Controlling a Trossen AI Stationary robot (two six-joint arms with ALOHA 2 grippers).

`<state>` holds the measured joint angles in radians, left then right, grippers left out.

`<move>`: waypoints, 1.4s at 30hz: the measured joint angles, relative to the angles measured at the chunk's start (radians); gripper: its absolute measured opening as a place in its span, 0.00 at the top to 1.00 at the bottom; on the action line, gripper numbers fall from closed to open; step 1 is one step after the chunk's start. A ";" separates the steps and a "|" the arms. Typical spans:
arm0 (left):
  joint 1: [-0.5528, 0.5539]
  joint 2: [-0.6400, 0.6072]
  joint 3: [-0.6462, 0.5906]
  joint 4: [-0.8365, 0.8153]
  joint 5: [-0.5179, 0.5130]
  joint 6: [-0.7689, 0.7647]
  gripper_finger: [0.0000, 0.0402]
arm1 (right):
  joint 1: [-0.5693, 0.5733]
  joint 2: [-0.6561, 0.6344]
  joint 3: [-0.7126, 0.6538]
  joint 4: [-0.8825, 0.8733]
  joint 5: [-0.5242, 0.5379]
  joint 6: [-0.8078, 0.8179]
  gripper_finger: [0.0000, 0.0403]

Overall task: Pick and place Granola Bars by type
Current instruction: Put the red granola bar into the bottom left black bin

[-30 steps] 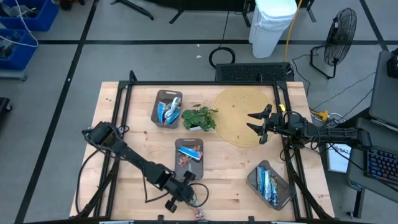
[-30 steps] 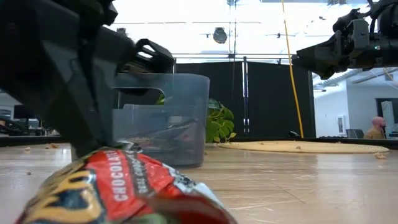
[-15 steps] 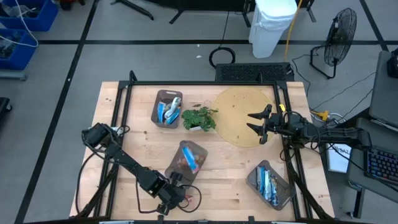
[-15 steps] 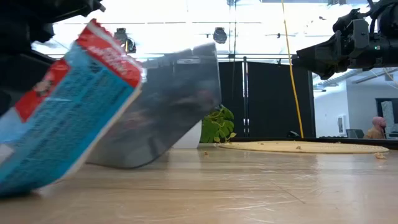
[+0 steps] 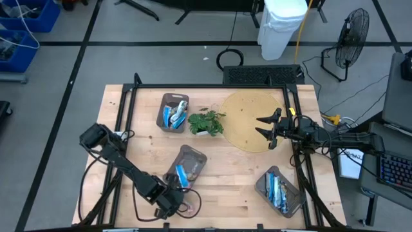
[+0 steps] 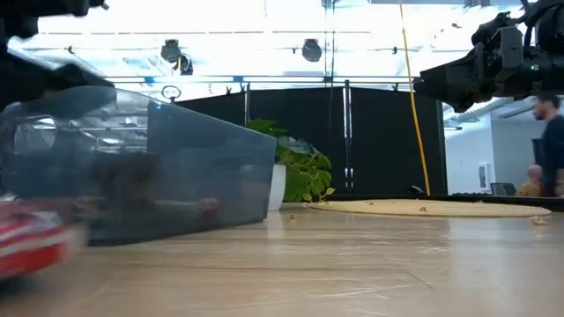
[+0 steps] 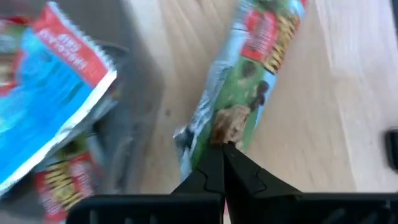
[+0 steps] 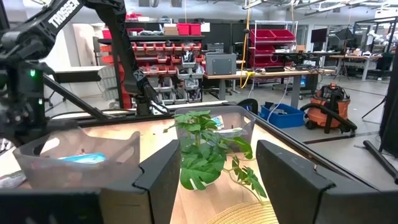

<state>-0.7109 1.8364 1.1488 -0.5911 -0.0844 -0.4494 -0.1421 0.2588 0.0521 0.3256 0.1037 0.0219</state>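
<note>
My left gripper [image 7: 222,154] [image 5: 175,196] is near the table's front edge, left of centre, pointing steeply down. It is shut on a green-wrapped granola bar [image 7: 239,93]. Right beside it a grey tray [image 5: 193,156] lies skewed, with a blue bar [image 5: 181,174] and red bars inside. In the low view that tray [image 6: 211,185] fills the left half and a red blur [image 6: 26,246] sits low beside it. My right gripper [image 5: 265,127] [image 8: 217,180] hovers open over the round mat [image 5: 248,116], with nothing between its fingers. My left gripper pinches the green bar between its two fingertips at the wrapper's near end [image 7: 217,138]. The fingers come from above, slanting down. The bar runs away from the fingertips over the bare wood. I cannot tell whether its far end [image 7: 273,25] touches the table.
A tray with blue bars [image 5: 172,111] stands at the far left, next to a small potted plant [image 5: 206,122]. Another tray with blue-silver bars [image 5: 278,190] sits near the front right. A black frame rail [image 5: 212,86] borders the table. A person [image 6: 551,132] stands in the room beyond.
My left gripper has gone toward the table's left edge along the front, rolling and tipping more steeply down, still shut on the bar. The middle tray has tipped up, come back down, turned about and slid toward the near left. My right arm has kept still.
</note>
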 joint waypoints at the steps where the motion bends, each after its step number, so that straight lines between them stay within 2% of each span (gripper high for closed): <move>1: -0.001 -0.012 0.000 -0.005 -0.012 -0.002 1.00 | 0.000 0.000 0.000 0.000 0.000 0.000 0.50; 7: -0.003 -0.078 0.001 -0.012 -0.079 0.003 1.00 | 0.000 0.000 0.000 0.000 0.000 0.000 0.50; 12: -0.006 -0.115 0.002 0.053 -0.055 -0.048 0.96 | 0.000 0.000 0.000 0.000 0.000 0.000 0.50; 16: 0.001 -0.108 0.003 0.120 -0.011 -0.087 0.85 | 0.000 0.000 0.000 0.000 0.000 0.000 0.50; 19: 0.008 -0.077 0.004 0.084 -0.004 -0.111 0.75 | 0.000 0.000 0.000 -0.001 0.000 0.000 0.50; 23: 0.006 -0.054 0.003 0.062 -0.029 -0.088 0.62 | 0.000 0.000 0.000 -0.001 0.000 0.000 0.50; 26: -0.005 -0.052 0.003 0.078 -0.076 -0.025 0.56 | 0.000 0.000 0.000 -0.002 0.000 0.000 0.50; 31: -0.019 -0.051 0.003 0.073 -0.145 -0.006 0.55 | 0.000 0.000 0.000 -0.001 0.000 0.000 0.50; 42: -0.015 0.033 0.004 0.101 -0.089 -0.017 0.58 | 0.000 0.000 0.000 -0.002 0.000 0.000 0.50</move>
<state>-0.7262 1.8690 1.1526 -0.4898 -0.1732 -0.4662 -0.1421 0.2592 0.0521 0.3241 0.1040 0.0219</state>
